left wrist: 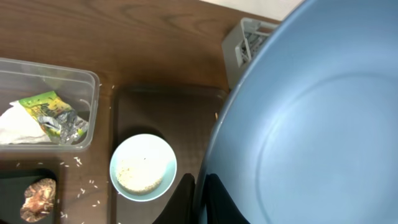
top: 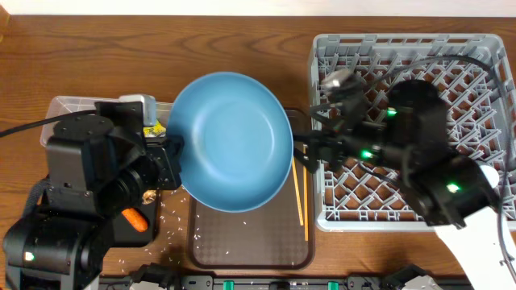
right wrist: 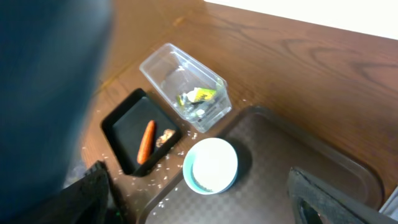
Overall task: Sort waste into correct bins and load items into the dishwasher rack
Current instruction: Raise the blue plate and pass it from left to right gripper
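- Overhead view: we see the wooden surface (top: 161, 40) carrying everything, with the grey dishwasher rack (top: 484, 56) at its right end.
- The blue plate (top: 230, 141) is held above the brown serving tray (top: 250, 242). It sits between the two arms, left of the rack, and hides the tray's far half.
- The left tool (top: 172, 153) is clenched on the plate's left rim. In the left wrist view the plate fills the right side of the picture.
- The right tool (top: 305, 151) sits at the plate's right rim. In the right wrist view its fingers (right wrist: 323, 199) stand wide apart, released, with nothing clamped between them. The plate shows there only as a dark blur on the left.
- The clear tub (right wrist: 168, 68) stands at the left of the surface, just beside the black tray (right wrist: 124, 127).
- The light-blue cup (left wrist: 143, 167) stands upright on the serving tray, with pale grains in its bottom.
- The chopsticks (top: 300, 201) lie along the serving tray's right edge, just beside the rack.
- The carrot (right wrist: 146, 142) and the brown food lump (left wrist: 38, 198) lie in the black tray.
- The yellow-green wrapper (left wrist: 40, 102), the foil ball (left wrist: 62, 124) and the white paper scrap (left wrist: 15, 127) lie in the clear tub.
- Loose rice grains (top: 173, 221) are scattered on the surface between the black tray and the serving tray.
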`<move>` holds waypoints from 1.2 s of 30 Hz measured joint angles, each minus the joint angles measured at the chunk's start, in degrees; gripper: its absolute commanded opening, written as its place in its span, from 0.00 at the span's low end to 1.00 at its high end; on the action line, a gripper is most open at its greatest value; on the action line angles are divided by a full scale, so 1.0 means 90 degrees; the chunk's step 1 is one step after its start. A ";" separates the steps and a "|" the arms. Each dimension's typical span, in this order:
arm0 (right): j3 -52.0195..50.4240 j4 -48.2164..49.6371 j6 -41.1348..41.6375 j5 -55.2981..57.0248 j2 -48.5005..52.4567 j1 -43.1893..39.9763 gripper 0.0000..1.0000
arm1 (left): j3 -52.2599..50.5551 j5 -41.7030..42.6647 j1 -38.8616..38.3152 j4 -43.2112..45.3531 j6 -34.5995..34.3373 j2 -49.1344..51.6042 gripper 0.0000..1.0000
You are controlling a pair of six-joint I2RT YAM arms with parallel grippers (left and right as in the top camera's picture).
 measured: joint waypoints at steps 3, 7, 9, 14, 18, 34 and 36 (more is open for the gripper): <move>0.0000 0.0063 0.0041 0.0403 0.0270 0.0260 0.86 | 0.0002 -0.0296 -0.0272 -0.0010 0.0000 0.0007 0.06; 0.0000 -0.0034 0.0080 0.0957 0.0474 0.0359 0.86 | 0.0002 -0.0675 -0.0595 -0.0019 0.0000 0.0080 0.06; -0.0002 -0.0189 0.0083 0.1270 0.0483 0.0359 0.87 | 0.0002 -0.0765 -0.0687 -0.0010 0.0002 0.0129 0.06; -0.0002 -0.0457 0.0083 0.1919 0.0352 0.0260 0.88 | 0.0002 -0.1197 -0.0753 -0.0017 0.0002 0.0221 0.06; -0.0002 -0.0454 0.0085 0.2016 -0.0119 0.0015 0.93 | 0.0002 -0.1486 -0.0753 -0.0010 -0.0010 0.0355 0.06; 0.0000 -0.0410 0.0068 0.0889 0.0012 -0.0080 0.77 | 0.0002 -0.1620 -0.1270 0.0202 -0.0148 0.0692 0.06; 0.0000 -0.0381 0.0068 0.0733 0.0226 -0.0029 0.71 | 0.0002 -0.1620 -0.1372 0.0211 -0.0163 0.0692 0.06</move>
